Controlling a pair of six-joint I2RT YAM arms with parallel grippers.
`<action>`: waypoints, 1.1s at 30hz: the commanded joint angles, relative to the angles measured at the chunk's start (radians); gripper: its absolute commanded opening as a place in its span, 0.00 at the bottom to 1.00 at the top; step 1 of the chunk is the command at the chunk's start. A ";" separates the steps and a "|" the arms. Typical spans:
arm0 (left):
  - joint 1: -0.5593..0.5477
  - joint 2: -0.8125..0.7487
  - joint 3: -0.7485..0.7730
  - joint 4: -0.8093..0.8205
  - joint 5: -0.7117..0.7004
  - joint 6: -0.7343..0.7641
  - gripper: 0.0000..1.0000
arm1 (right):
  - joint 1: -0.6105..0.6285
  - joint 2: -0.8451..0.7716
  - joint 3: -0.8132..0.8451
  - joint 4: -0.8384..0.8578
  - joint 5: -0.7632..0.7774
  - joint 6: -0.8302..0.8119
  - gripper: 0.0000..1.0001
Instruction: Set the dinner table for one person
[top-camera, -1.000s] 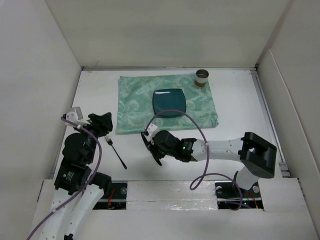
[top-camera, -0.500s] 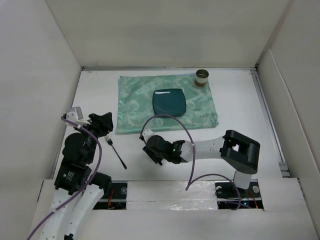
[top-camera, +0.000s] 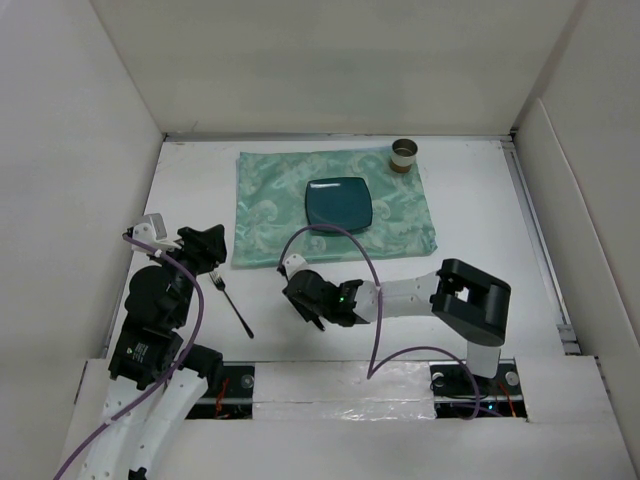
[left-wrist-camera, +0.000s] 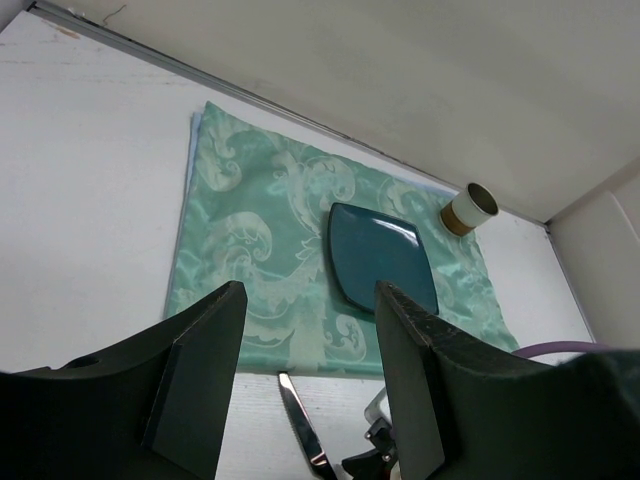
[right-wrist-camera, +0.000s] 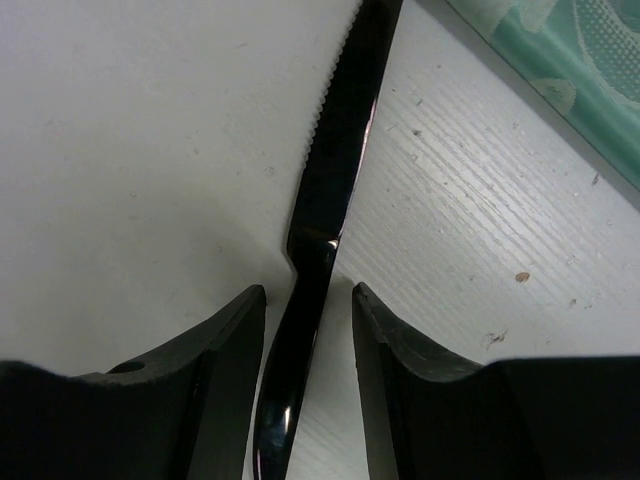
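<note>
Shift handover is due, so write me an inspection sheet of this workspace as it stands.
Surface: white dinner table, with a mint-green mat lying flat at its far side.
Job's things: teal plate on the mat; cup at the mat's far right corner; fork and knife on bare table, nearer than the mat.
Clutter: nothing seen.
Grippers: left gripper open and empty; right gripper open, low, jaws straddling the knife without gripping it.
Cables: one purple cable arches above the right gripper; another hangs beside the fork.
Surroundings: plain white walls on three sides.
</note>
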 joint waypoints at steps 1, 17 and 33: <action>0.005 -0.005 -0.006 0.040 0.011 0.011 0.51 | 0.009 0.013 0.007 -0.001 0.074 0.019 0.46; 0.005 -0.019 -0.006 0.040 0.006 0.013 0.51 | 0.036 0.088 0.050 -0.070 0.100 0.034 0.42; 0.005 -0.026 -0.007 0.038 0.000 0.013 0.50 | 0.036 0.032 -0.064 -0.029 0.048 0.090 0.34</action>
